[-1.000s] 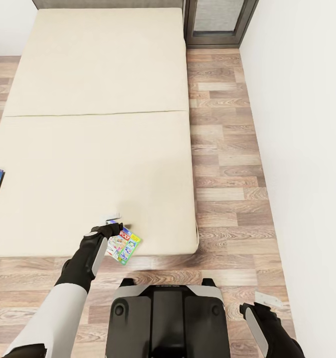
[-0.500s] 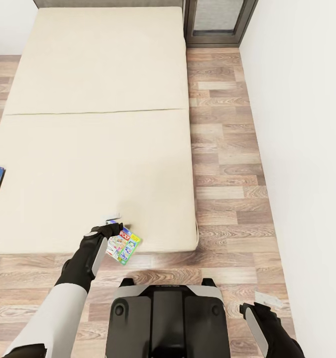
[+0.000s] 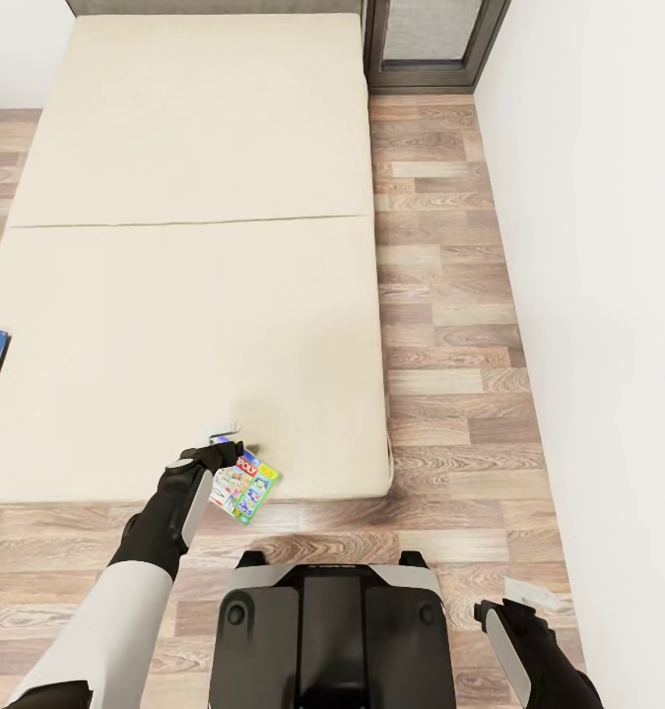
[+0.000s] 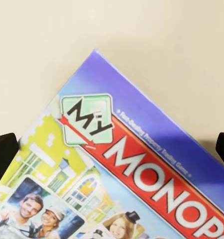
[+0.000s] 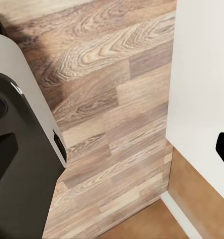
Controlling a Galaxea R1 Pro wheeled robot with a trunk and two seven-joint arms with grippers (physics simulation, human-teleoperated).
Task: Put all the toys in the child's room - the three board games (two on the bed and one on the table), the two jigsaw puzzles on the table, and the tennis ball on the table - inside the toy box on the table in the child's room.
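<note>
Your left tool [image 3: 226,445] hangs spread, fingers either side of the board game [image 3: 245,486] at the bed's [image 3: 174,295] near edge. Closing off-centre could nudge it floorward. Right tool [image 3: 514,601]: open and empty.

Light is bright, even and diffuse in all three views, with no visible source and no glare. On the head view the bed [image 3: 194,256] reads as a flat pale cream, nearly washed out, with only a thin crease line for shading. Shadows are faint: a soft dark band under the bed's near edge on the floor [image 3: 450,295], and a slight smudge beside the game box [image 3: 245,486]. The left wrist view is soft and blurred; the box lettering [image 4: 142,164] has fuzzy edges. The right wrist view renders the wood grain [image 5: 107,99] more crisply. Straight lines stay straight toward the edges.
</note>
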